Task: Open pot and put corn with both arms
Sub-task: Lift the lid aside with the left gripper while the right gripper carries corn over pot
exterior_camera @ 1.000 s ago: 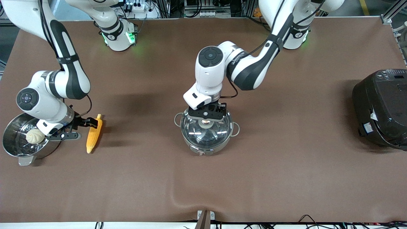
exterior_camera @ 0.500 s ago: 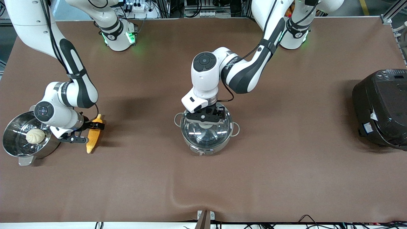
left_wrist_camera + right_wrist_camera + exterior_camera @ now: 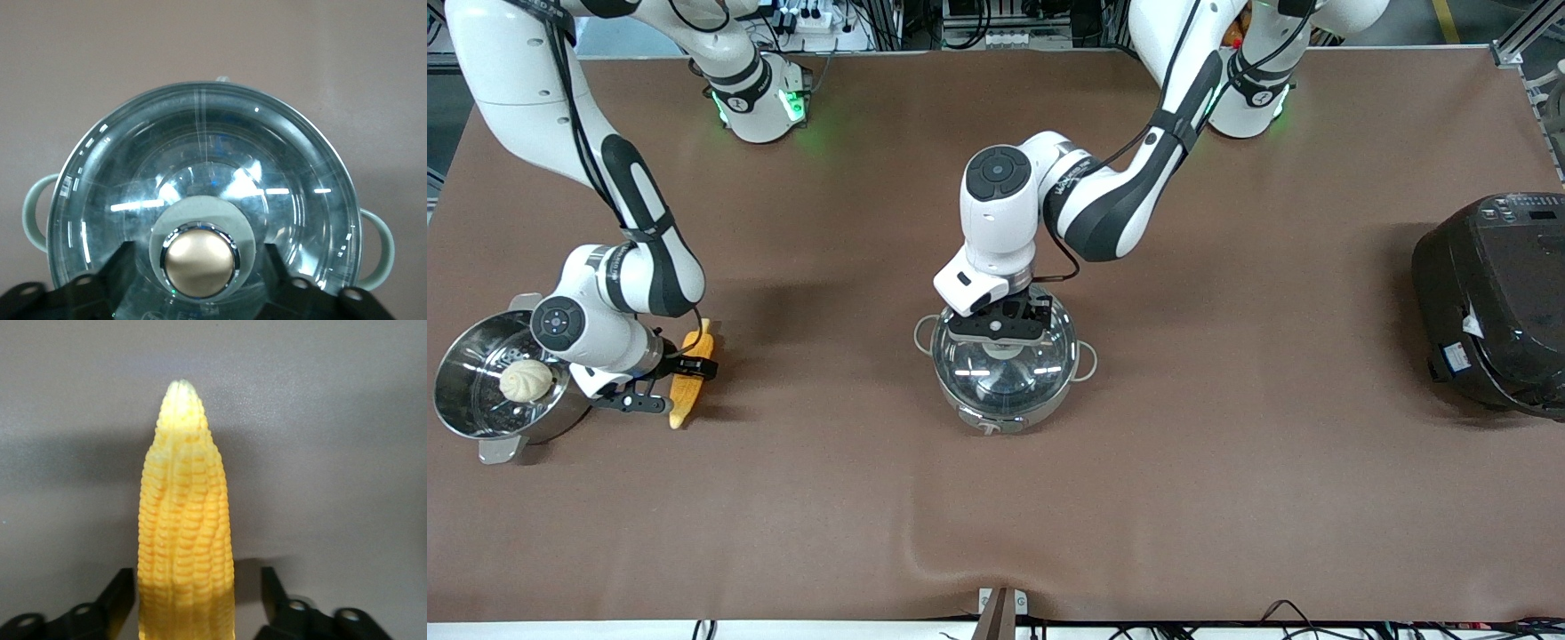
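Front view: the pot (image 3: 1003,369) sits mid-counter, lid on, left tool (image 3: 996,327) over its knob; toward the right arm's end, the right tool (image 3: 665,384) straddles the corn (image 3: 687,377).

Left wrist view: fingers (image 3: 123,263) spread wide flank the knob (image 3: 199,259).

Right wrist view: fingers (image 3: 119,592) wide apart; the cob's (image 3: 185,540) long axis runs between them, not yet gripped.

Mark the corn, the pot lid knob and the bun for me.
corn (image 3: 185,520): right wrist view, middle of the cob.
pot lid knob (image 3: 199,261): left wrist view, copper-coloured top of the knob.
bun (image 3: 525,380): front view, top of the bun, in the steamer.
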